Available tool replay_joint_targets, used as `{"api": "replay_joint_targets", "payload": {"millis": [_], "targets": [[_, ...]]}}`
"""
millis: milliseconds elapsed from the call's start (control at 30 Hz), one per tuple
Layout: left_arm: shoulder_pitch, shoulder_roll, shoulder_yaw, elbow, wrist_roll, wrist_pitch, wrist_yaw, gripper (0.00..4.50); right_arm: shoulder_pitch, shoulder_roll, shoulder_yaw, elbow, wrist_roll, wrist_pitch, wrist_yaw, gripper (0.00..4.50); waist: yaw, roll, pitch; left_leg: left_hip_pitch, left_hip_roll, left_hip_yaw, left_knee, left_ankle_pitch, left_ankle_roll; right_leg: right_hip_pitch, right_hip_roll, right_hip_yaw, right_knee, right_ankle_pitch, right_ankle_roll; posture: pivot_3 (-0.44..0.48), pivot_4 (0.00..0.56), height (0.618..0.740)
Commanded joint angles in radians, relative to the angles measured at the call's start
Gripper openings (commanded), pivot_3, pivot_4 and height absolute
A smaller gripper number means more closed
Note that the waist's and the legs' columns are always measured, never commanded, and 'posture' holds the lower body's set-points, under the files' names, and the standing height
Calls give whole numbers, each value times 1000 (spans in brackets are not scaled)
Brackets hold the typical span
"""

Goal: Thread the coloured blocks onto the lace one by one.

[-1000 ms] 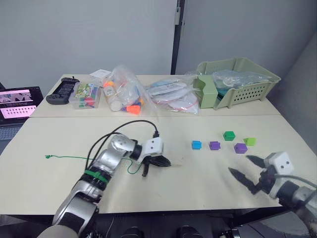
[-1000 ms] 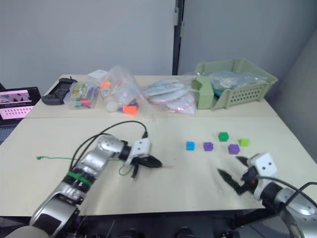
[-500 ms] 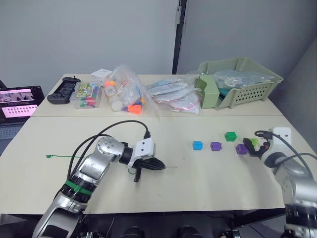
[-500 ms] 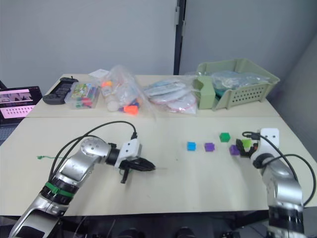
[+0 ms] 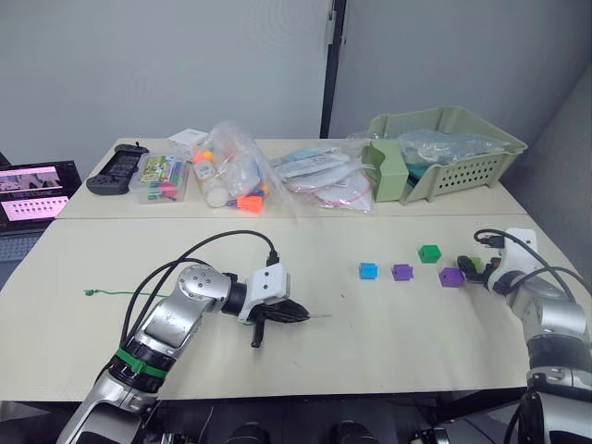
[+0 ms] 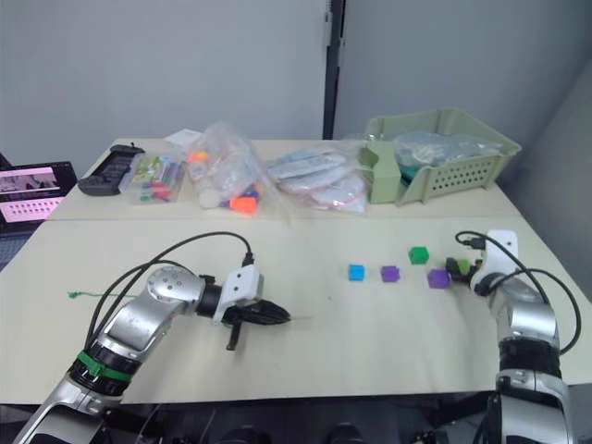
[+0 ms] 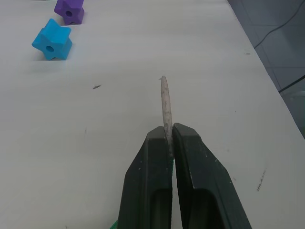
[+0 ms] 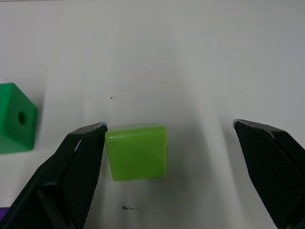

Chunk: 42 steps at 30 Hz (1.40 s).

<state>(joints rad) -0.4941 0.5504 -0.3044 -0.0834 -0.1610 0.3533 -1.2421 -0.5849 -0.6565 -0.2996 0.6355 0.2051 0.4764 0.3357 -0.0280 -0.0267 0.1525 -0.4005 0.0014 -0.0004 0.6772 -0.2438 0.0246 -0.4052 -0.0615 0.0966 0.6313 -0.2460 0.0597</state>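
Observation:
Five blocks lie right of centre: a blue block [image 5: 368,270], a purple block [image 5: 401,272], a dark green block [image 5: 428,253], a second purple block [image 5: 451,277] and a lime green block [image 8: 137,150]. My right gripper [image 8: 169,125] is open around the lime block, one finger touching its side, the other well apart. The lace [image 5: 120,293] runs from a small knot [image 5: 90,292] at the left to my left gripper [image 5: 301,315]. That gripper is shut on the lace, and the pale stiff tip [image 7: 165,107] sticks out beyond its fingers, pointing to the right.
At the back of the table stand a green basket [image 5: 444,153], clear bags of toys [image 5: 231,171], a bag of flat items [image 5: 319,176], a small clear box [image 5: 159,178] and a black controller [image 5: 113,168]. A laptop [image 5: 32,190] sits at the far left. The table's right edge lies close to my right gripper.
My right arm has swung from the table's front edge up to the lime green block and now straddles it. My left gripper, still holding the lace tip, has drifted slightly nearer.

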Motion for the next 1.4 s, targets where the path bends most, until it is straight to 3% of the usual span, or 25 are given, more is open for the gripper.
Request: {"api": "replay_joint_targets", "payload": {"millis": [33,133,467,500,833,1100,1200,1333,1400], "targets": [[-10,4,3,-28,-15,0,8,41,-31,-22,17,44,-25,-41,18,4500,-5,0,0,0,0,0,0,0,0,0,0,0,0,0,0,0,150,740],[-13,5,3,-22,-15,-3,10,41,-43,-21,20,69,-26,-54,21,4500,-9,0,0,0,0,-1,0,0,0,0,0,0,0,0,0,0,150,740],[-18,2,3,7,-9,-21,16,0,-63,-9,13,89,-26,-91,26,1290,-15,0,0,0,1,-1,-1,0,0,0,0,0,0,0,0,0,150,740],[-19,2,3,8,-9,-22,16,0,-62,-8,11,86,-25,-93,25,1163,-15,0,0,0,1,-1,-1,0,0,0,0,0,0,0,0,0,150,740],[-22,2,2,12,-9,-23,18,0,50,11,-39,-199,20,-27,-1,1163,-13,0,0,0,1,-2,-1,0,0,0,0,0,0,0,0,0,150,740],[-19,14,8,14,-14,-28,10,0,307,55,-148,-898,167,348,-85,1163,-11,1,-1,-3,2,-4,-1,0,0,-2,-1,-1,1,0,0,0,150,740],[-19,23,15,11,-21,-21,3,0,457,97,-200,-1203,300,468,-59,1163,-10,1,-1,-3,2,-4,-1,0,0,-2,0,-1,1,0,0,0,150,740],[-18,40,23,4,-31,-6,-2,0,618,130,-203,-1406,404,510,-22,1163,-6,1,-1,-4,3,-5,0,0,0,-1,0,-2,0,0,0,0,150,740],[-11,52,30,-5,-36,2,-3,0,678,162,-144,-1475,453,512,-9,1163,-6,1,0,-4,3,-3,1,0,0,-1,0,-2,-1,0,1,0,150,740]]}}
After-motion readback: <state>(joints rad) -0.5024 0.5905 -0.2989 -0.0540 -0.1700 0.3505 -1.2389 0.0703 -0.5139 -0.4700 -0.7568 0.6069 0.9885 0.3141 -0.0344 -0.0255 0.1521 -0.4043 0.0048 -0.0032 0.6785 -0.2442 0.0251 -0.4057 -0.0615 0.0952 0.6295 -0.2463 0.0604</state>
